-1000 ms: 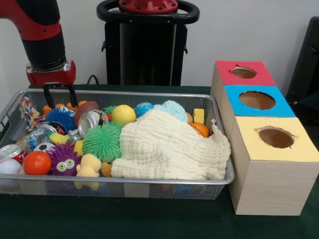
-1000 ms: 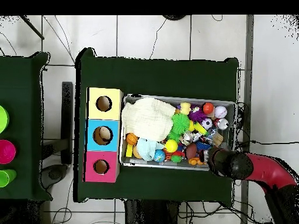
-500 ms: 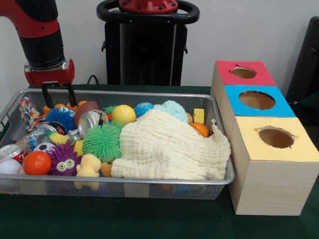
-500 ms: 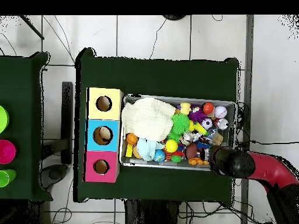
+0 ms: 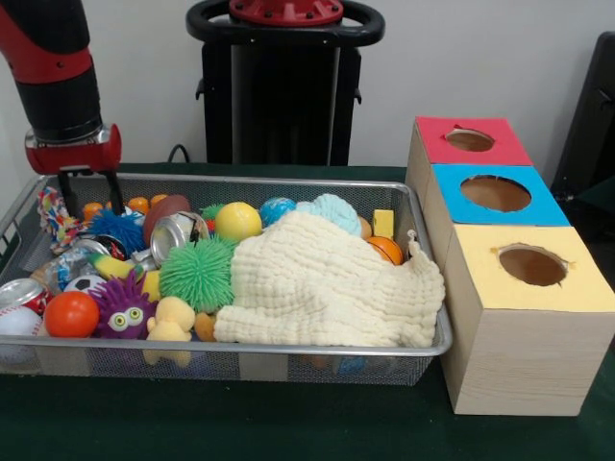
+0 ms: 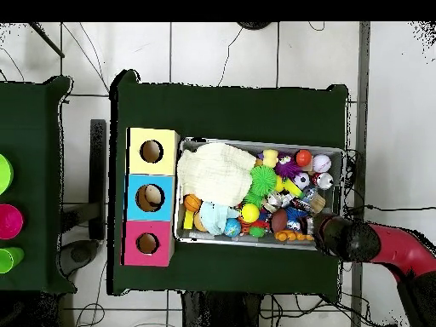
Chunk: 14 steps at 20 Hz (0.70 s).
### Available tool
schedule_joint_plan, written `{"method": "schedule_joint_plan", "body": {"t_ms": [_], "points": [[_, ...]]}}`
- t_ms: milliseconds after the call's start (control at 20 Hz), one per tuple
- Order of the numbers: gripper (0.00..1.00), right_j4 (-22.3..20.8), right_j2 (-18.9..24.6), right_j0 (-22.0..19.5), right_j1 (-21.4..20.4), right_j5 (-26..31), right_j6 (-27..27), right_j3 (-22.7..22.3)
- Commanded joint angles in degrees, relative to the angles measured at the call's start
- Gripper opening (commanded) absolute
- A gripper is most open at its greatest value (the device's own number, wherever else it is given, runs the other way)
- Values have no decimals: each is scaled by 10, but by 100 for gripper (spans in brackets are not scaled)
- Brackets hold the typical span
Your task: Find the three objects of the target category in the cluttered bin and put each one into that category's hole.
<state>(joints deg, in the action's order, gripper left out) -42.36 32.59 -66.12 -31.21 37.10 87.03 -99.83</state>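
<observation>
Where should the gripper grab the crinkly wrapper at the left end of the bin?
Probably from straight above, pinching the raised crumpled ridge of the wrapper. Toys and a can crowd its sides, so only its top is exposed. The gripper hangs open nearby.

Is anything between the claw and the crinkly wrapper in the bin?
Partly. The open claw hangs over the bin's far corner; the blue spiky ball sits just below it, behind and to the right of the wrapper. The wrapper's top looks uncovered.
</observation>
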Motion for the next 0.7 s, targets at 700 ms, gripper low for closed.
{"method": "schedule_joint_plan", "body": {"t_ms": [700], "points": [[100,-43,41,-24,56,86,-284,93]]}}
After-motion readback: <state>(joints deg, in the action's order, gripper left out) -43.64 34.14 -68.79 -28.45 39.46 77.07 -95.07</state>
